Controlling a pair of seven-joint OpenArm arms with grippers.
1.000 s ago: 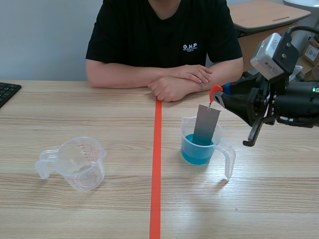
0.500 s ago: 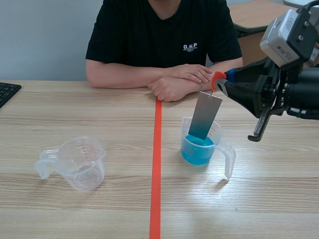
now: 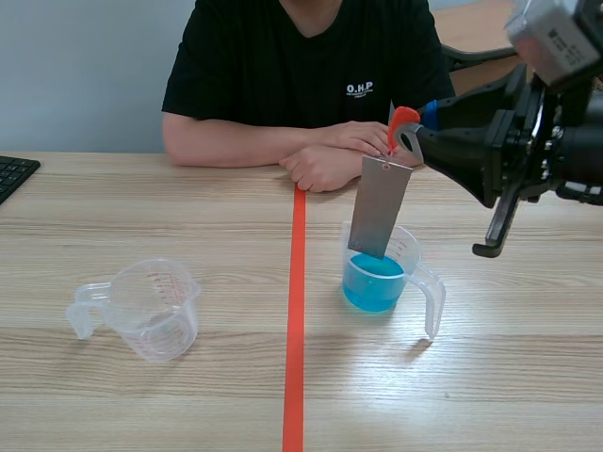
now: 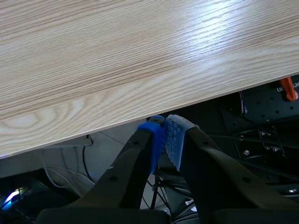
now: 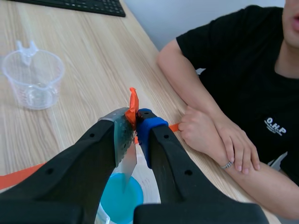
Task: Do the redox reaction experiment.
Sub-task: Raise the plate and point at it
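Right jaws: pinched on the orange-red clip (image 3: 402, 121) atop the grey metal sheet (image 3: 379, 209), raised above the tabletop (image 3: 490, 377).
Metal sheet: hung tilted, lower end inside the rim of the measuring cup (image 3: 415, 273); contact with the blue liquid (image 3: 375, 282) impossible to tell.
Measuring cup: stood right of the tape line (image 3: 296, 311), largely hidden behind the fingers in the right wrist view.
Left jaws: pressed together on nothing, below the tabletop's edge; unseen in the scene view.
Empty cup (image 3: 149, 309): stood left of the line, well apart.
Person (image 3: 311, 85): forearms folded at the far edge, head cut off.
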